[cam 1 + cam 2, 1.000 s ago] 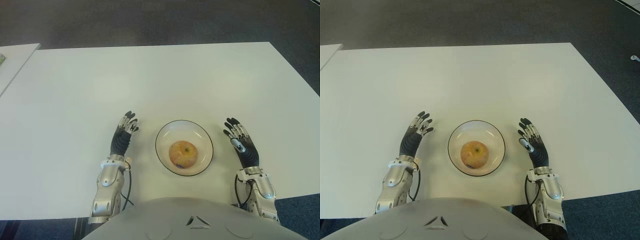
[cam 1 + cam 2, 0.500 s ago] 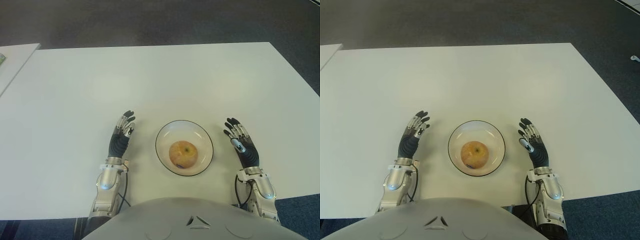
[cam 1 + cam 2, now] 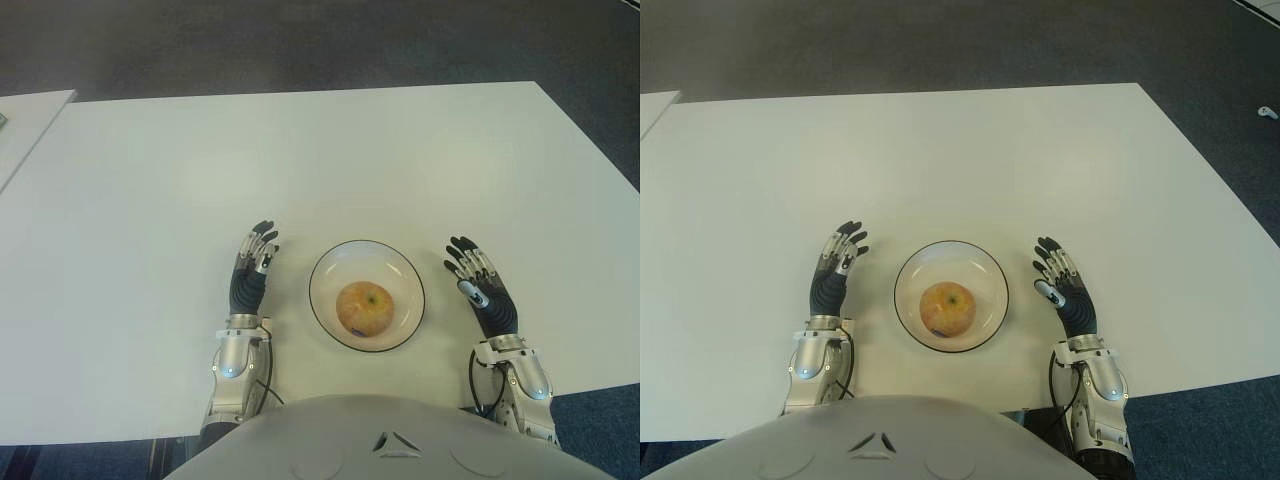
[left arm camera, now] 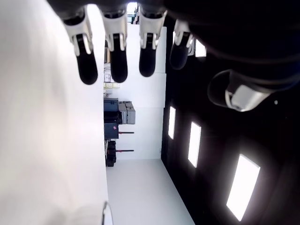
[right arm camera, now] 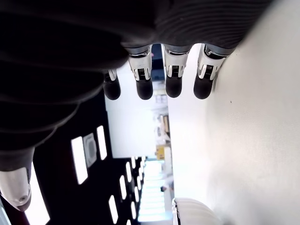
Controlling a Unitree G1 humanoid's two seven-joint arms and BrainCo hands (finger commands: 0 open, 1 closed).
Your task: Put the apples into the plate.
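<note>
A yellow-red apple [image 3: 364,307] lies in the middle of a clear, dark-rimmed plate [image 3: 331,265] near the front edge of the white table [image 3: 300,160]. My left hand [image 3: 253,262] shows just left of the plate, fingers straight and spread, holding nothing. On the plate's other side my right hand [image 3: 474,283] is equally flat and empty. In the left wrist view the fingers [image 4: 118,56] point straight out along the tabletop; the right wrist view shows its fingers [image 5: 173,79] the same way. Neither hand touches the plate.
A second white table's corner [image 3: 30,125] shows at the far left. Dark carpet [image 3: 320,45] lies beyond the table's far edge and off its right side.
My left forearm has swung inward, so the left hand now points more straight ahead and sits a little closer to the plate. The right hand, plate and apple have stayed put.
</note>
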